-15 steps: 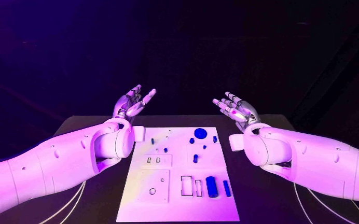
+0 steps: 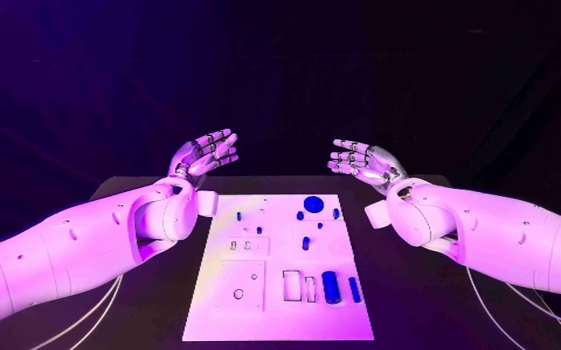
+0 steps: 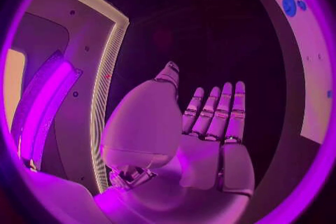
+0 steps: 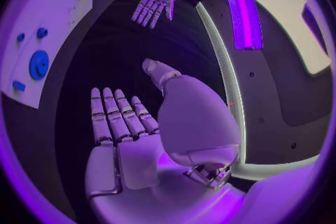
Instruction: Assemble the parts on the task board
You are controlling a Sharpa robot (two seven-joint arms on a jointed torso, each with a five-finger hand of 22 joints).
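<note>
Both hands are raised beyond the far end of the board, palms facing inward, fingers extended, holding nothing: left hand (image 2: 203,155), right hand (image 2: 364,162). The white board (image 2: 280,317) lies flat on the black worktop (image 2: 140,285) between the arms, with the blue parts (image 2: 314,204) resting on it.

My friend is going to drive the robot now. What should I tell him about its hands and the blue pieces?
Left hand: open, palm facing inward, holding nothing, raised beyond the far left corner of the task board.
Right hand: open, holding nothing, raised beyond the far right corner.
Parts: the round blue disc and small blue pieces sit on the far half of the board; two long blue pieces lie at the near right, beside pale slots.
Done: nothing that can be told from here; no part is in hand.
Left: pick up the parts and assemble them on the board.
</note>
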